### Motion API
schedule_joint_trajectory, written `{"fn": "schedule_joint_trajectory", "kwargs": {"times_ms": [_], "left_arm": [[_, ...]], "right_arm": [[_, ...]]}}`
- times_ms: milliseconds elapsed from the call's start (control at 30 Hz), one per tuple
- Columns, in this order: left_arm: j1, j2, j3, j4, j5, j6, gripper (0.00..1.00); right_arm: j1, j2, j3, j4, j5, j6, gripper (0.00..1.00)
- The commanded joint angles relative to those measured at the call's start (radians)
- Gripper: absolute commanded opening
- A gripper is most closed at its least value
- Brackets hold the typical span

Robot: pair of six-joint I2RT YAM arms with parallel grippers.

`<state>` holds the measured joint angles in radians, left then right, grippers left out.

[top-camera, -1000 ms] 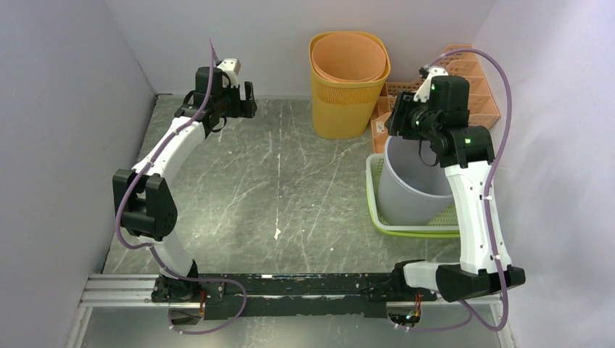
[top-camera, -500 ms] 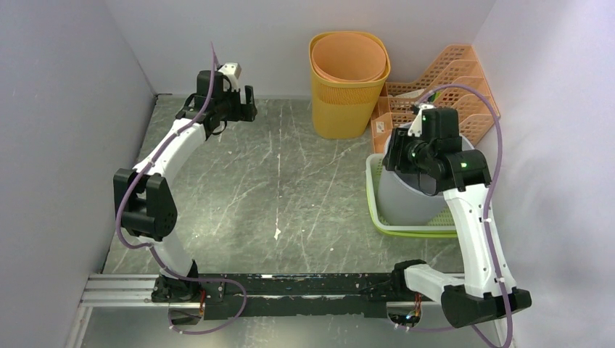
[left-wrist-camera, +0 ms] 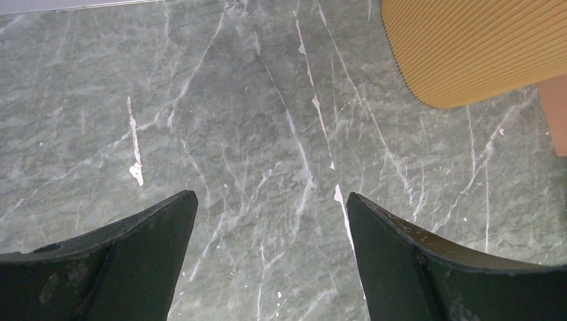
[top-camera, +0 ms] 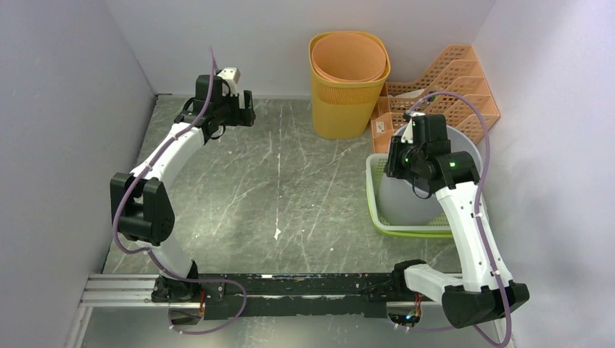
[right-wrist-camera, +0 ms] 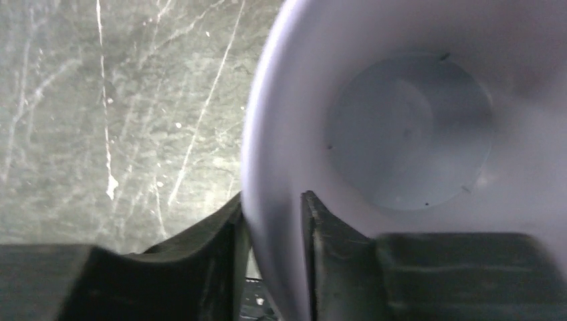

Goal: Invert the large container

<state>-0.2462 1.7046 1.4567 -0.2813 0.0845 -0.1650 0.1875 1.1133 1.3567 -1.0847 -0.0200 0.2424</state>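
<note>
The large container point(top-camera: 407, 204) is a pale grey bucket standing mouth-up in a green tray point(top-camera: 373, 194) at the right. In the right wrist view I look down into the container point(right-wrist-camera: 408, 134) and see its round floor. My right gripper point(top-camera: 393, 168) sits over its left rim. The right gripper point(right-wrist-camera: 273, 200) straddles the wall, one finger outside and one inside, both still closing on it. My left gripper point(top-camera: 245, 109) hovers far off at the back left. The left gripper point(left-wrist-camera: 271, 200) is open over bare marble, nothing between its fingers.
A tall yellow bin point(top-camera: 348, 80) stands at the back centre, and its ribbed side shows as the yellow bin point(left-wrist-camera: 481, 47) in the left wrist view. An orange file rack point(top-camera: 464, 72) stands behind the tray against the right wall. Grey walls close in on three sides.
My right arm came down and forward from behind the bucket onto its left rim, and its jaws narrowed onto the wall. The left arm barely moved.
</note>
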Motion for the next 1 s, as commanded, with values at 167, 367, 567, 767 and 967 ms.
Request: {"fn": "schedule_joint_trajectory", "kwargs": {"times_ms": [167, 367, 567, 767, 967], "left_arm": [[-0.01, -0.064, 0.009, -0.038, -0.042, 0.032, 0.95], [-0.01, -0.057, 0.136, -0.142, -0.078, 0.035, 0.95], [-0.007, -0.047, 0.319, -0.222, -0.08, 0.009, 0.95], [0.028, -0.063, 0.39, -0.252, -0.049, -0.044, 0.95], [0.05, -0.132, 0.407, -0.241, -0.063, -0.065, 0.95]], "right_arm": [[0.01, -0.021, 0.021, 0.043, 0.124, 0.009, 0.0], [0.009, 0.016, 0.145, 0.004, 0.17, 0.044, 0.0], [0.011, 0.137, 0.484, -0.078, 0.145, 0.044, 0.0], [0.015, 0.333, 0.923, -0.175, 0.114, 0.032, 0.0], [0.019, 0.327, 0.86, 0.007, -0.063, 0.072, 0.0]]}}
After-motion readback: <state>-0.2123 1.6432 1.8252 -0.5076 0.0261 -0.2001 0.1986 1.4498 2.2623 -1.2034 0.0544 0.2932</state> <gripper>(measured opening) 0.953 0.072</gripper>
